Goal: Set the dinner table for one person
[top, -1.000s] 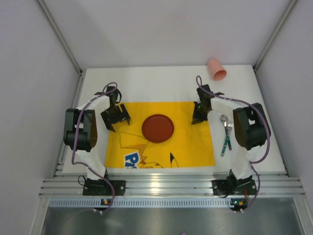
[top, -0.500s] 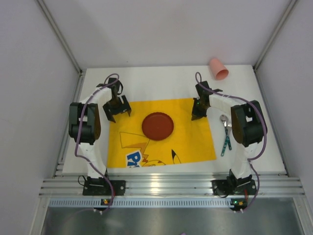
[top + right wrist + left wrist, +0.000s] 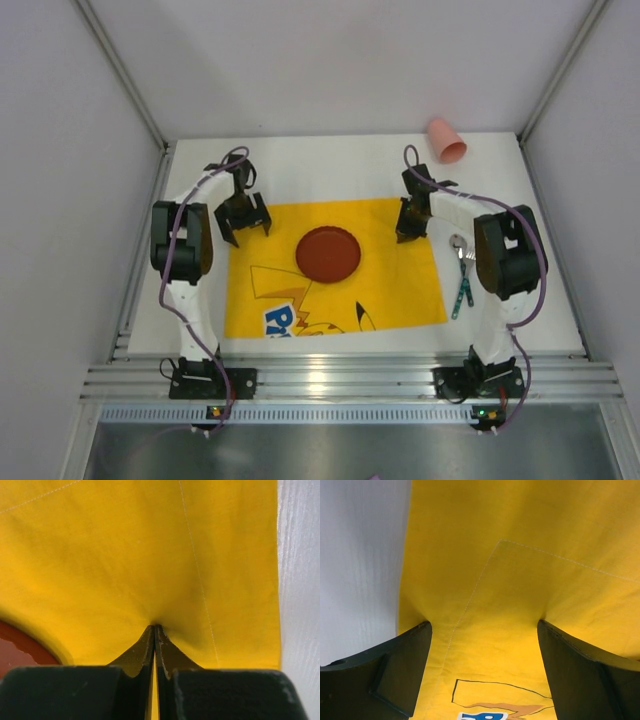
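The white dinner table [image 3: 330,170] carries a yellow cartoon-printed placemat [image 3: 390,290] with a dark red plate [image 3: 327,254] on it. My left gripper [image 3: 244,222] is open, its fingertips down on the mat's far left corner; the left wrist view shows my left gripper [image 3: 484,625] with jaws wide apart on the yellow cloth [image 3: 520,540] beside the bare table [image 3: 360,555]. My right gripper [image 3: 408,230] is at the mat's far right corner. In the right wrist view my right gripper [image 3: 154,626] is shut, pinching puckered cloth [image 3: 125,545], with the plate's rim [image 3: 15,645] at lower left.
A pink cup [image 3: 445,141] lies on its side at the table's far right corner. A fork and spoon with teal handles [image 3: 464,275] lie right of the mat. The ridged aluminium rail [image 3: 350,380] runs along the near edge. Grey walls enclose the table.
The placemat with the plate has slid away from the arm bases and a little to the right. Both grippers have moved further back with its far corners.
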Tool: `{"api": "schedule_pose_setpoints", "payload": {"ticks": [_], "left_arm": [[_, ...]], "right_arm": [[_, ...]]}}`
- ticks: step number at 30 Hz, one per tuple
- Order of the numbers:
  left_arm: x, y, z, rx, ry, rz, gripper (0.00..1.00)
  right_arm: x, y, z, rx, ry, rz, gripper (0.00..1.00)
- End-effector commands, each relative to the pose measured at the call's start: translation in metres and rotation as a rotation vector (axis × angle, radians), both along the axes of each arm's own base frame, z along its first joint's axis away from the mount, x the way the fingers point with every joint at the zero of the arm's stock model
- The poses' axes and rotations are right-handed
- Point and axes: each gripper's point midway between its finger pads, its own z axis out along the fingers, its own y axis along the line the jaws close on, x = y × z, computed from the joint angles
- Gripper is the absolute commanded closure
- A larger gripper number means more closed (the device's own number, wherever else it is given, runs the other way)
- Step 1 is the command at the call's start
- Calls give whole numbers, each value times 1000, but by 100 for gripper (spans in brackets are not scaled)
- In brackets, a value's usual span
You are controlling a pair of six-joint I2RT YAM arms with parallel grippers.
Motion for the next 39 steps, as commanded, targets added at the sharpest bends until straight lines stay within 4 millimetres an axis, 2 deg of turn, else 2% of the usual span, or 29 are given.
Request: {"api": "schedule_pose_setpoints", "payload": {"ticks": [1, 3, 6, 12, 14, 16, 17, 18, 19, 20, 22, 23, 24, 25, 26, 27, 28, 29, 30, 32, 33, 34, 35, 36, 37, 38, 39], "left_arm": [[24, 4, -11, 26, -30, -31, 8], [28, 4, -15, 27, -20, -31, 8], [35, 2, -9, 17, -36, -29, 8], [34, 0, -7, 8, -40, -30, 8], [38, -2, -1, -3, -53, -24, 8], [43, -6, 17, -29, -83, -9, 7], [46, -6, 33, -38, -110, 27, 7], [43, -15, 49, -112, -109, 35, 7], [48, -19, 66, -139, -145, 42, 7], [49, -23, 92, -167, -200, 52, 7], [51, -33, 117, -236, -256, 49, 7], [49, -37, 133, -262, -290, 52, 7], [46, -40, 136, -276, -292, 49, 7], [43, -44, 141, -299, -299, 44, 7], [41, -45, 148, -310, -316, 48, 7], [38, -46, 149, -320, -319, 47, 7], [32, -50, 142, -341, -310, 44, 7], [28, -52, 148, -356, -328, 39, 7], [19, -53, 137, -362, -306, 42, 7], [14, -55, 140, -374, -332, 31, 7], [7, -55, 129, -369, -310, 31, 7], [5, -54, 127, -367, -309, 30, 7], [1, -53, 125, -364, -299, 31, 7], [-2, -53, 123, -364, -287, 33, 7], [-3, -53, 122, -363, -279, 34, 7], [-4, -54, 120, -363, -276, 36, 7], [-3, -53, 118, -357, -273, 40, 7]], "right_arm": [[-21, -54, -34, -207, 113, -75, 100], [-21, -56, -33, -214, 109, -80, 100], [-18, -58, -30, -215, 101, -79, 100], [-9, -58, -21, -231, 81, -35, 100], [-3, -57, -7, -226, 52, -28, 100], [9, -52, 15, -205, -2, -21, 95], [14, -52, 36, -191, -47, -23, 84], [18, -48, 49, -164, -79, -15, 77], [28, -45, 77, -134, -147, -13, 68], [32, -42, 90, -110, -179, -13, 46], [43, -43, 115, -78, -242, -30, 28], [47, -45, 125, -34, -260, -49, 11], [52, -45, 131, -3, -276, -59, 0], [65, -56, 138, 18, -310, -106, 0], [69, -49, 141, 94, -311, -97, 0], [74, -51, 143, 128, -315, -115, 0], [86, -52, 147, 177, -340, -148, 0], [94, -63, 150, 207, -355, -184, 0], [103, -64, 158, 243, -378, -196, 0], [124, -77, 162, 272, -423, -249, 0], [135, -79, 174, 289, -458, -257, 0], [146, -77, 165, 307, -448, -274, 0], [155, -92, 165, 316, -452, -309, 0], [167, -94, 177, 333, -482, -318, 0], [178, -95, 166, 344, -466, -336, 0], [186, -96, 167, 348, -474, -344, 0], [197, -97, 178, 355, -509, -348, 0]]}}
